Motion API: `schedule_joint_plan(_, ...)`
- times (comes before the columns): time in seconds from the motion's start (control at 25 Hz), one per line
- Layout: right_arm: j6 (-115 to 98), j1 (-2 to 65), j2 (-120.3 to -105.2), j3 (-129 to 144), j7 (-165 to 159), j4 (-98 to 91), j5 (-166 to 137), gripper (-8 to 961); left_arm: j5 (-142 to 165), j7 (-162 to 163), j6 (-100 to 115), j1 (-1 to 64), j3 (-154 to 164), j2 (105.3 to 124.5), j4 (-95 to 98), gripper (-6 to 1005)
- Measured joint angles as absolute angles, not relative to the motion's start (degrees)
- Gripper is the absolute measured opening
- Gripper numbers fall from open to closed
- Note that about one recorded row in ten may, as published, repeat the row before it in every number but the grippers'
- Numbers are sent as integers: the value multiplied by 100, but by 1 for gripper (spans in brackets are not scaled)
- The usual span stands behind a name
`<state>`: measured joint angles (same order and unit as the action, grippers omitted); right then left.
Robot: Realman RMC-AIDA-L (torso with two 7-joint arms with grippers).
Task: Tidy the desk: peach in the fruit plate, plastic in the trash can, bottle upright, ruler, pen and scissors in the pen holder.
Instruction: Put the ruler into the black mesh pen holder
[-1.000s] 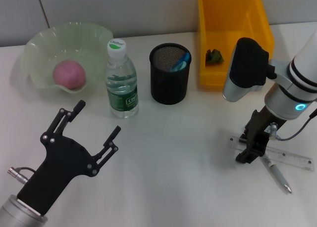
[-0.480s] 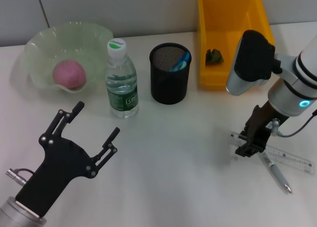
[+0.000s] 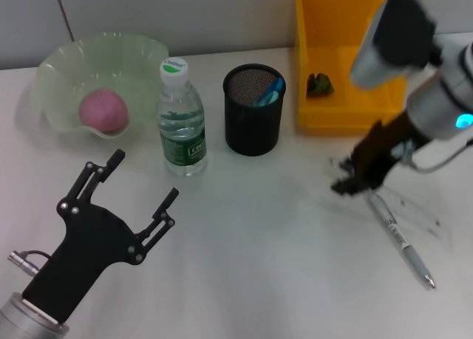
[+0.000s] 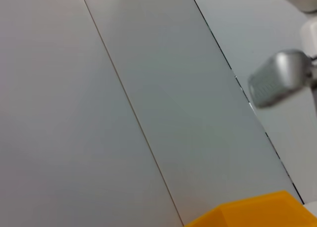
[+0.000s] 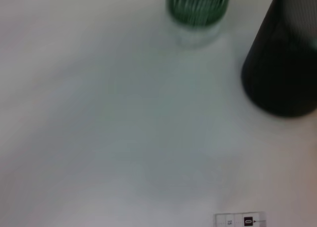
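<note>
**Carrying the ruler to the pen holder**

I hold the left claw [image 3: 144,195] parked near the front-left corner of the desk [image 3: 266,265], fingers spread wide and holding nothing.

The pen [image 3: 399,239] lies loose toward the front-right edge, and I judge it the next pickup.

The right claw [image 3: 355,178] is lifted off the desk on the right side, closed on one end of the clear ruler [image 3: 414,210], which trails out toward the right edge. Of the ruler, the right wrist view shows only the printed end [image 5: 241,220], so alignment must be judged from the head view. To do this step well, I would tip the ruler close to vertical above the pen holder [image 3: 253,110] before lowering, since a blue-handled item already occupies part of the mouth.

Open desk lies between claw and holder. The upright bottle [image 3: 180,119] stands just beside the holder, and the yellow trash can [image 3: 347,51] sits at the far edge; I would keep the trailing end off both. The peach [image 3: 103,108] rests in the fruit plate [image 3: 59,66] at the far-left corner.
</note>
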<state>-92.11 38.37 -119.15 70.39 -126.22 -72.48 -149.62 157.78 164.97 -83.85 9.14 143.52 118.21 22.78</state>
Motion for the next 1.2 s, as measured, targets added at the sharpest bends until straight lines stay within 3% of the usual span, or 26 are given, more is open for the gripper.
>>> schedule_joint_plan(0.32, -9318, 3601, -11923, 6688, -12969, -8752, -14733, 404, 15775, 16497, -8496, 908, 14353, 11821, 2262, 783)
schedule_joint_plan(0.48, -8407, 3170, -11951, 6743, -12973, -9381, -14081, 413, 15776, 16497, -8596, 882, 14352, 11821, 2238, 783)
schedule_joint_plan(0.68, -6477, 2420, -11948, 7410, -12178, -9198, -12562, 424, 15777, 16497, -8628, 870, 14353, 11821, 2235, 783)
schedule_joint_plan(1.2, -4470, 2055, -11946, 8309, -9249, -8172, -9429, 453, 15777, 16497, -8680, 910, 14352, 11812, 2217, 783)
